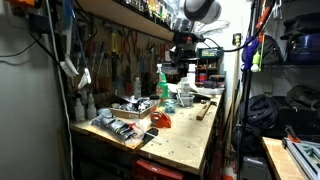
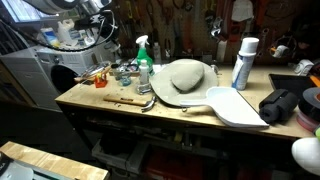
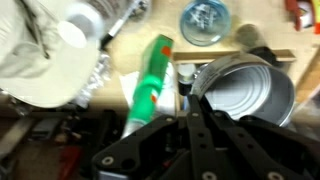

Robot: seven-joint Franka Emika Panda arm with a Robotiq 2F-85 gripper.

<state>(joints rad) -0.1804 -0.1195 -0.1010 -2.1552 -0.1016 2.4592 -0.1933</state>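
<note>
The gripper (image 3: 193, 108) hangs above the tabletop (image 2: 80, 96), fingers closed on the thin rim of a metal pot. To one side of it stands a green spray bottle (image 3: 150, 85), with the metal pot (image 3: 250, 90) just beside it. A blue dish (image 3: 207, 20) lies farther off.

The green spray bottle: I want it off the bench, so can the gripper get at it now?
Not yet: the gripper hangs to one side of the green spray bottle with nothing between, but the jaws are shut on the rim of the metal pot.
</note>
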